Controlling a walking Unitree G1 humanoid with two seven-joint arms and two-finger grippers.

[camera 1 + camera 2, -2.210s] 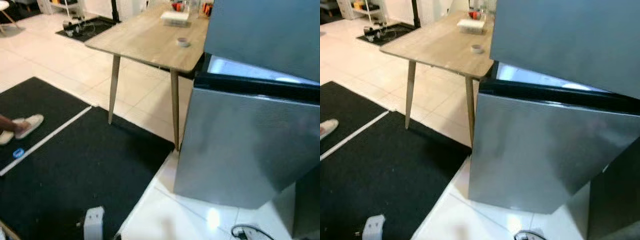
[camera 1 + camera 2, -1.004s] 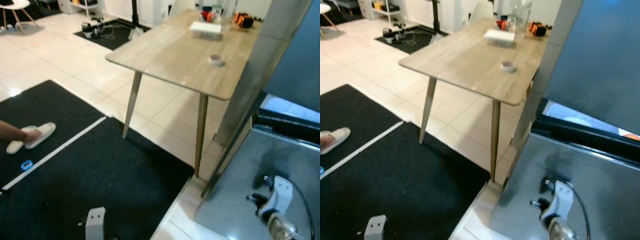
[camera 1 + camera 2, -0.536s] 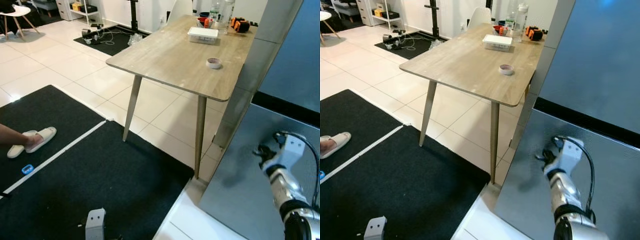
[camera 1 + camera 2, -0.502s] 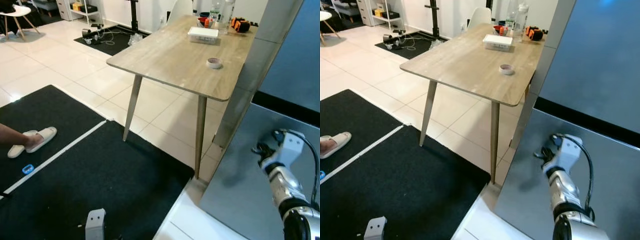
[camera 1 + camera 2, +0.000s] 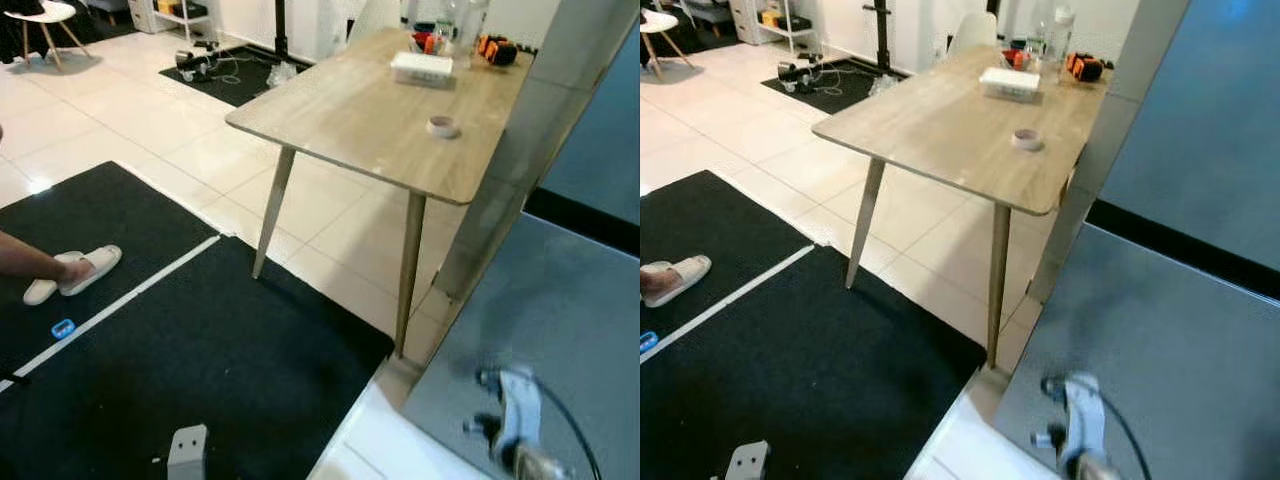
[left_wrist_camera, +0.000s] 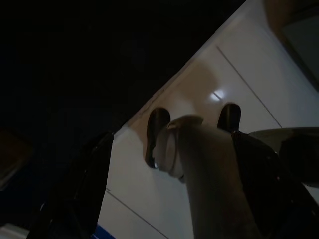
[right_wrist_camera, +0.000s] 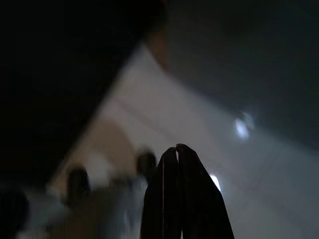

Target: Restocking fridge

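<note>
Now my right pincer (image 7: 177,154), fingers pressed together and empty, has pulled back in front of the fridge's lower door (image 5: 1160,350), where half a second ago it was up against the panel. That door looks closed, so I judge this door-closing step done. Past the pincer, beyond the fridge, the tabletop (image 5: 940,130) carries a tape roll (image 5: 1027,139). My left pincer (image 6: 192,137) hangs open over the floor.

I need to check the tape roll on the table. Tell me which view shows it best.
The left eye view: the tape roll lies sharp and unblocked on the wooden table. The right eye view shows it too, about as well. Both wrist views are dark and point at the floor.
</note>
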